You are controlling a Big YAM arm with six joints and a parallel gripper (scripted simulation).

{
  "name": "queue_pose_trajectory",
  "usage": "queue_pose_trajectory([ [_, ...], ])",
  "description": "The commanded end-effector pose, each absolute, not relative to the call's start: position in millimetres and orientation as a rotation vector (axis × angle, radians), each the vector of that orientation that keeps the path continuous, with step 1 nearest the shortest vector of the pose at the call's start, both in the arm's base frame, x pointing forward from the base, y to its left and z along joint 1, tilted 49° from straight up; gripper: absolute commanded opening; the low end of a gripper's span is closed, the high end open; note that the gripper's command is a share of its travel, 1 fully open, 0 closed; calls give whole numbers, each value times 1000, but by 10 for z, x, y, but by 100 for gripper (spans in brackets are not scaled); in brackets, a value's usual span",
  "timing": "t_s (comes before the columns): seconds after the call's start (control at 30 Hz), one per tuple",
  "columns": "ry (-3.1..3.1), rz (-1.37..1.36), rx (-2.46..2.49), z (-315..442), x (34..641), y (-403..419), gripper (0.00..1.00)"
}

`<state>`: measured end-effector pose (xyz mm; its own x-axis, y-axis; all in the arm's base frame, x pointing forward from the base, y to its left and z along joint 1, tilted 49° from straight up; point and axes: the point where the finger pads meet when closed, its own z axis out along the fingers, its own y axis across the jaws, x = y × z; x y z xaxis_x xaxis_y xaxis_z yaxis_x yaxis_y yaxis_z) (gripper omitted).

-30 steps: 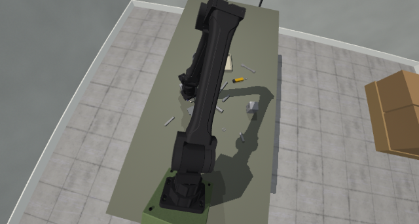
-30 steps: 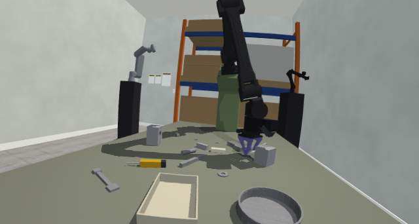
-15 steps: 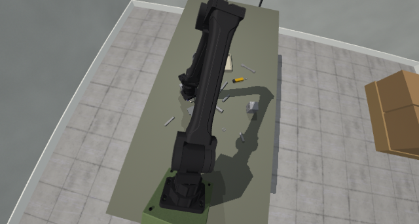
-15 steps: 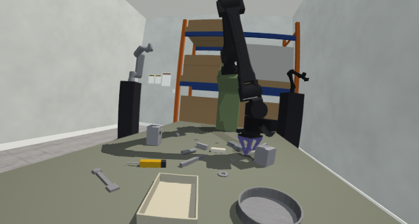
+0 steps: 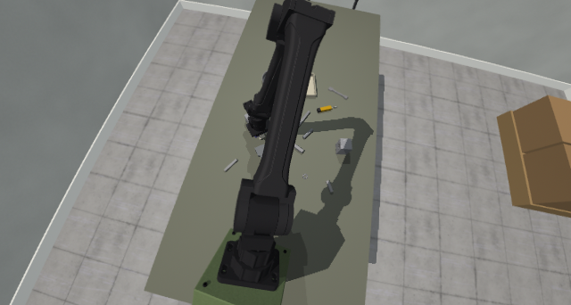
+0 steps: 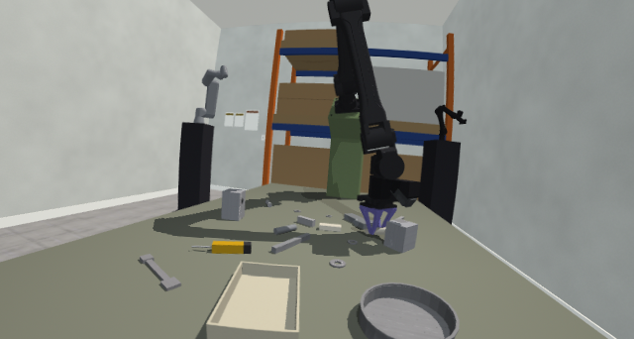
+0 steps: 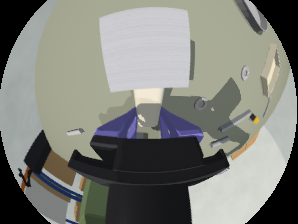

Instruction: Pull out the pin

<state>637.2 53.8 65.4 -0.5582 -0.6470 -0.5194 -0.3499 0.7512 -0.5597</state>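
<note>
A light grey block [image 6: 401, 235] [image 7: 147, 50] [image 5: 259, 150] stands on the table, half hidden behind my arm in the overhead view. A cream pin [image 7: 148, 100] sticks out of its side face towards me. My gripper [image 7: 148, 110] [image 6: 374, 227] [image 5: 254, 131] has purple fingers and is shut on the pin, low over the table right beside the block. The pin's far end still meets the block's face. A second grey block [image 6: 233, 203] [image 5: 343, 145] stands apart on the other side of the table.
A cream open tray [image 6: 269, 266] [image 5: 312, 86] and a round grey dish [image 6: 407, 288] lie further along the table. A yellow and black tool [image 6: 228, 247] [image 5: 326, 109], a grey flat bar [image 6: 159, 272] [image 5: 337, 93], a washer [image 6: 338, 264] and several loose grey pegs lie scattered.
</note>
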Motion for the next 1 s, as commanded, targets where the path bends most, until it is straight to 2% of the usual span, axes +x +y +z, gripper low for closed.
queue_pose_trajectory([
  [0.0, 2287, -543, -735, 271, 6278, 179, 0],
  [0.97, 2292, -542, -736, 190, 6258, 127, 0],
])
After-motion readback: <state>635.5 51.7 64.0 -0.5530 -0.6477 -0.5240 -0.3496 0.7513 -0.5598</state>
